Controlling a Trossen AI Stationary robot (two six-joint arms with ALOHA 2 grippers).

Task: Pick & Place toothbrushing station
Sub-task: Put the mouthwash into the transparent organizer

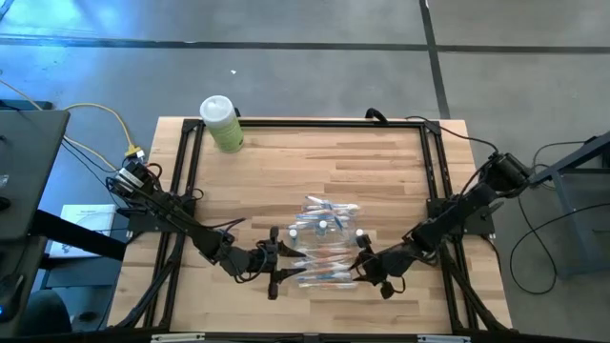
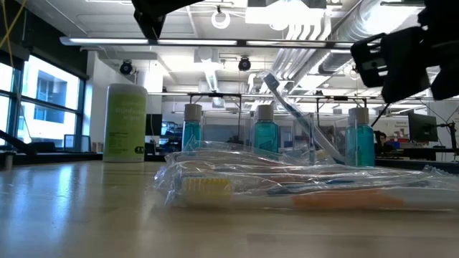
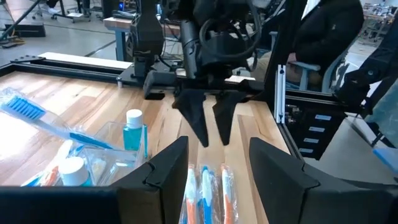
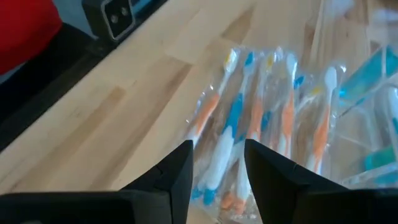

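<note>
Fingers of the left gripper (image 1: pixel 283 259) and right gripper (image 1: pixel 357 268) are standing parted, gripping nothing, flanking the wrapped toothbrushes (image 1: pixel 324 272) lying on the tabletop (image 1: pixel 286 171) beside the clear holder (image 1: pixel 324 224) with blue tubes (image 2: pixel 265 135).

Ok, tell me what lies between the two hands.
The wrapped toothbrushes of the clear holder pile lie between the left hand and right hand, in the high view.

Even overhead light falls on the pale wooden desk (image 1: pixel 315 181), with only faint shadows under the arms. In the low view, round ceiling lamps (image 2: pixel 221 17) glare overhead and daylight enters through the windows (image 2: pixel 43 107) on the left. The clear plastic toothbrush packets (image 4: pixel 261 124) look smeared and soft in the right wrist view.
</note>
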